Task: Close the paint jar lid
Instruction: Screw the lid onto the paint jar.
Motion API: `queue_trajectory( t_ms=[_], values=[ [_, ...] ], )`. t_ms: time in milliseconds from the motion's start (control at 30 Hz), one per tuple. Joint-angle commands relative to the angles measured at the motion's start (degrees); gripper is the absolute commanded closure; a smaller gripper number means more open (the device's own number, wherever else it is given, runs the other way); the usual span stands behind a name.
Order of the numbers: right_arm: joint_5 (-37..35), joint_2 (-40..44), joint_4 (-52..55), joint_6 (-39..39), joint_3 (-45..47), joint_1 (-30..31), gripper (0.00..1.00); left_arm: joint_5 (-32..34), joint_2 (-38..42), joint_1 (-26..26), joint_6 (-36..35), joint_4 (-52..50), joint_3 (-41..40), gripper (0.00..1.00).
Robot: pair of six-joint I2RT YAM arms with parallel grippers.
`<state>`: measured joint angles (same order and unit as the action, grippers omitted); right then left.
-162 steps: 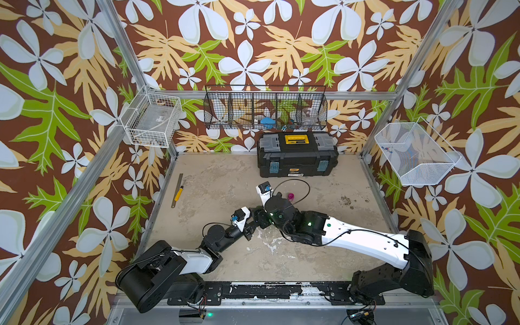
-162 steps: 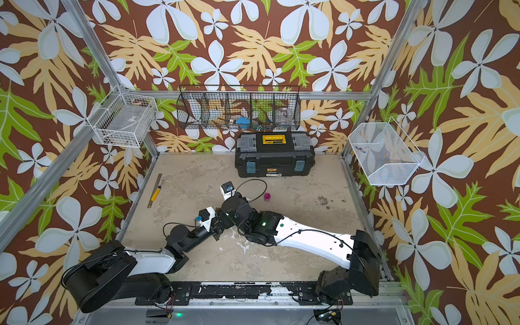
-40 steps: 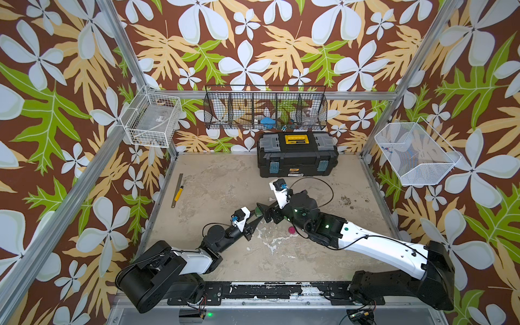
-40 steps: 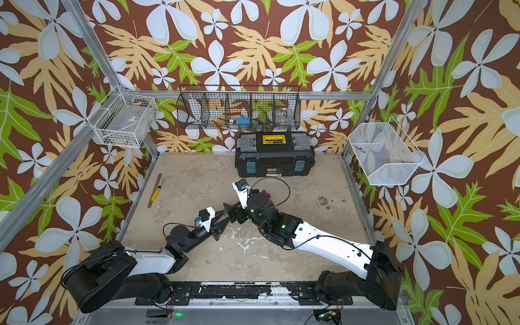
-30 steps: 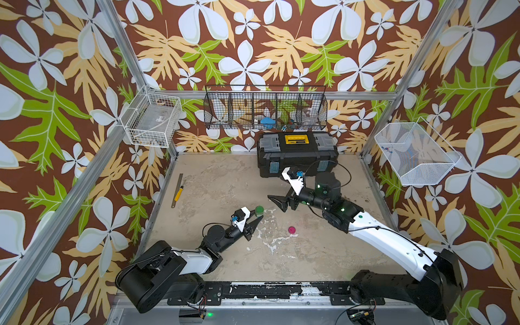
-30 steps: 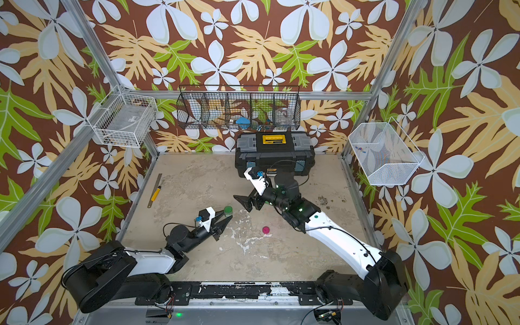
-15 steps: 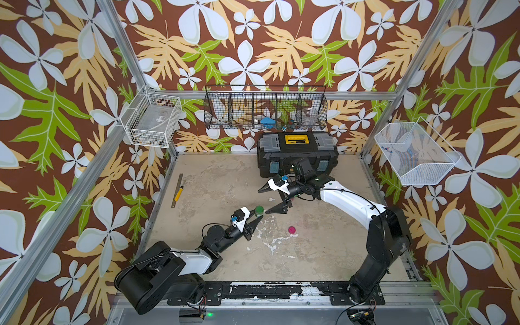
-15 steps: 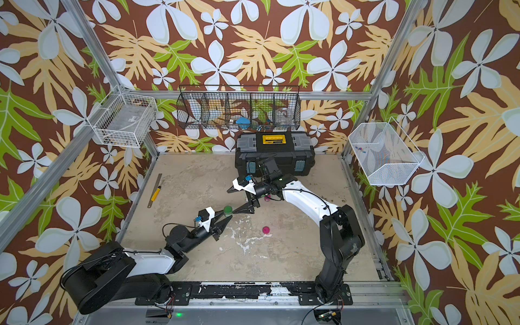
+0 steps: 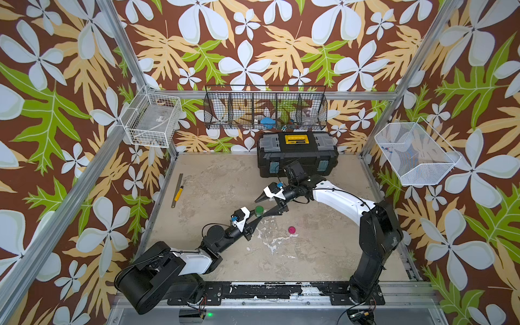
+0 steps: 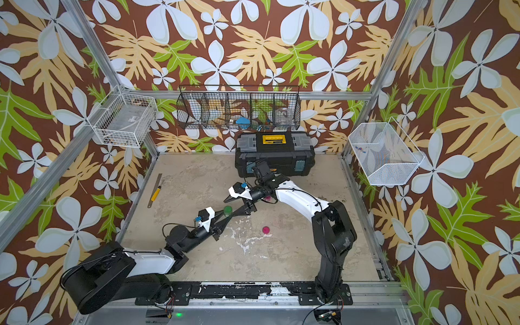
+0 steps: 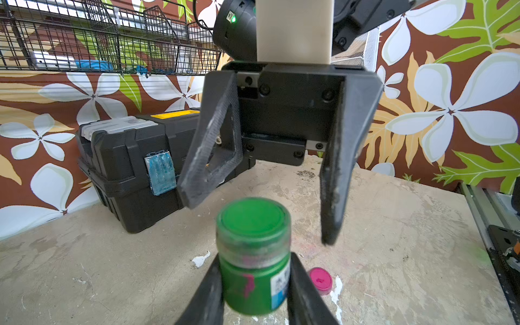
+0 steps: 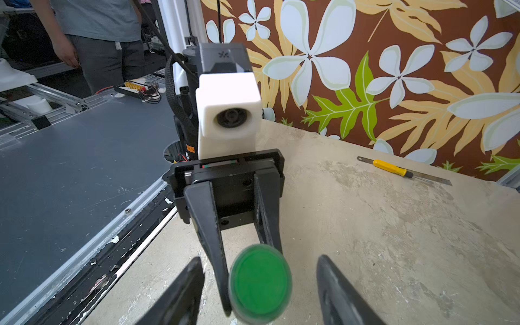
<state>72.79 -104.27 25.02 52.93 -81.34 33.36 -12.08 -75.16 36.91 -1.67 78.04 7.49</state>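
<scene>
Green on green: a small green paint jar [image 9: 259,211] is pinched in the left gripper [image 9: 254,220] at about the middle of the beige stone-look tabletop [image 9: 213,180], and a round green lid [image 11: 251,218] sits on its mouth. The right gripper [image 9: 259,208] faces it from the opposite side. Its jaws stand apart on either side of the lid with a gap each way, so it's gripping nothing.

In both top views the jar is just a green dot where the two arms meet, and contact can't be judged from up there. The left wrist view sorts that out. It shows the jar up close, with a white-and-blue label and a pink smear on its side, and the left fingers [image 11: 209,292] hugging the body. The right gripper's black fingers [image 11: 336,168] hang spread above. The right wrist view looks straight onto the lid's flat top, with clear space beside it. No view shows how tight the lid is.

A round pink cap [image 9: 291,230] lies on the tabletop near the jar but apart from it; it shows only in the top views and the left wrist view. A black plastic toolbox [image 9: 297,152] with a yellow handle sits at the back wall. A yellow-handled tool [image 12: 391,168] lies on a steel ruler [image 12: 434,180], sharpest in the right wrist view. Only that view catches a person in a grey shirt [image 12: 95,28] standing outside the cell.
</scene>
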Motion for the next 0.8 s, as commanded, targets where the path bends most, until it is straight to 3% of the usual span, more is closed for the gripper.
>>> queue_trajectory(
  t_ms=[0,600,767],
  values=[
    [-0.62,-0.21,-0.40,-0.46,-0.05,0.03,0.44,0.03,0.26,0.01,-0.35,1.20,0.07,0.88],
    [-2.99,-0.61,2.05,-0.67,-0.92,0.21,0.66,0.03,0.48,-0.04,-0.35,1.15,0.04,0.88],
    [-4.73,0.67,-0.66,-4.48,0.50,0.90,0.75,0.03,0.45,-0.06,-0.35,1.15,0.07,0.88]
  ],
)
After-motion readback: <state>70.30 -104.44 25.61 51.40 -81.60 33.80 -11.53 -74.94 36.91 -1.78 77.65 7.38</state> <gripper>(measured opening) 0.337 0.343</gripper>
